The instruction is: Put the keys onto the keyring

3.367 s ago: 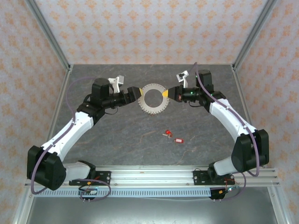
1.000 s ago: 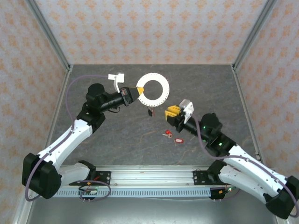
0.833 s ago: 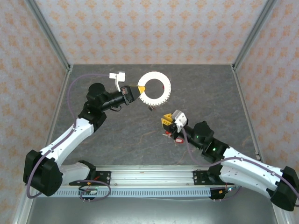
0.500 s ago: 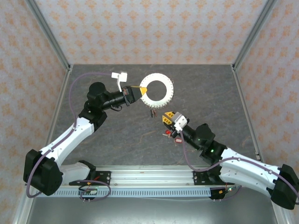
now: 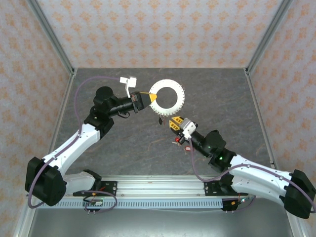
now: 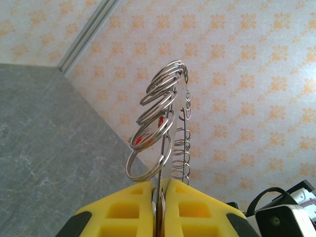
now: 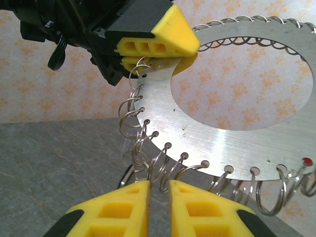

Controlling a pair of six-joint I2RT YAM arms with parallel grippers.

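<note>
Keys with red tags (image 5: 177,141) lie on the tabletop (image 5: 128,143) at 6 o'clock from the keyring (image 5: 179,98), beside your right pincer (image 7: 159,190). Its fingers stand nearly together under the wire loops (image 7: 148,168) at the ring's 6 o'clock; I cannot tell whether they nip one, so ease in and take a single loop without dragging the plate. Your left pincer (image 5: 148,97) is clamped on the rim at 9 o'clock, and counting near to far gives two red-tagged keys, one dark key (image 5: 159,119) dangling, one keyring, two pincers.

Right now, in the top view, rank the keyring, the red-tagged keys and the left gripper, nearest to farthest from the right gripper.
1. keyring: rim just ahead of the right gripper.
2. red-tagged keys: behind it, beside its wrist.
3. left gripper: clamping the ring's left edge.
</note>
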